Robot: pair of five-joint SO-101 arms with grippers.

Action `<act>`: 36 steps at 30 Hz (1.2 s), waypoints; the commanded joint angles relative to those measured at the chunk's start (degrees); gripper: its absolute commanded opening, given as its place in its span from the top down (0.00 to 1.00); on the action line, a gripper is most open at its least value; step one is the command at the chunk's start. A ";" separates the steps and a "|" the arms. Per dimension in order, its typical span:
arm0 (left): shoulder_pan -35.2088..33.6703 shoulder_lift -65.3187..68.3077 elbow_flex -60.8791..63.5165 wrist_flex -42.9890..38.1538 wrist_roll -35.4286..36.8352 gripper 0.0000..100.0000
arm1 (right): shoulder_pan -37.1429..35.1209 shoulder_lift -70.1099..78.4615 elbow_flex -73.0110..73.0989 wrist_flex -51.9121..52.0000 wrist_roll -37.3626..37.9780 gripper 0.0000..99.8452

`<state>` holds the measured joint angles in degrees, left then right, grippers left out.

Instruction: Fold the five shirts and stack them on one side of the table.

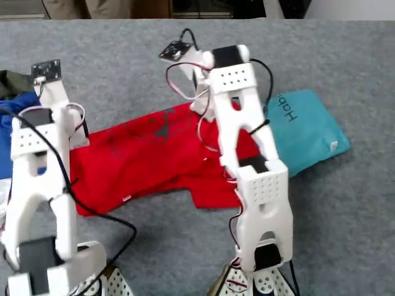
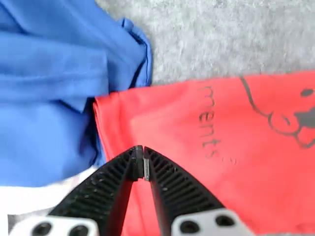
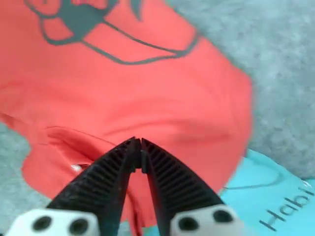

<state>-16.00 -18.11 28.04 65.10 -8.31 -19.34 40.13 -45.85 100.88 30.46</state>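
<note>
Red shirt [image 1: 148,160] lies spread across the middle of the grey, felt-like table [image 1: 345,61], between the two white arms. Its thin cloth is mostly flat with shallow wrinkles, its outline uneven, and one sleeve pokes out toward the arms' bases. A dark line drawing and some lettering are printed on its chest. At its right side a teal shirt [image 1: 308,132] is folded into a plump, rounded rectangle that touches the red cloth. At the left edge of the table a blue shirt [image 2: 49,73] sits bunched in soft, deep folds, its rim meeting the red shirt's straight hem. The left gripper [image 2: 142,164] hangs over that hem, its black ribbed fingers [image 2: 172,182] clenched tip to tip in a narrow wedge; I cannot tell whether any cloth is caught between them. The right gripper [image 3: 138,155] sits over the red shirt near the teal one, its ridged black fingers [image 3: 98,182] likewise pressed together at the tips, above a small raised crease in the fabric; whether it pinches that crease I cannot tell.
</note>
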 commanded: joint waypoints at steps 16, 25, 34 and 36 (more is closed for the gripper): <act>-8.09 -6.55 14.51 -10.46 -2.90 0.98 | -2.59 -20.35 43.38 -23.12 -2.81 0.99; -8.09 -6.64 14.59 -10.37 -2.99 0.98 | -0.40 -25.54 59.47 -32.97 -3.16 0.99; -8.18 -6.64 14.59 -10.37 -2.99 0.98 | -3.56 -41.63 75.56 -33.58 -3.16 0.99; -8.18 -6.64 14.59 -10.37 -2.99 0.98 | -4.09 -43.47 80.48 -36.75 -3.16 0.99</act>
<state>-23.82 -22.77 42.90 55.25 -10.77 -22.07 2.07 29.32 67.47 27.38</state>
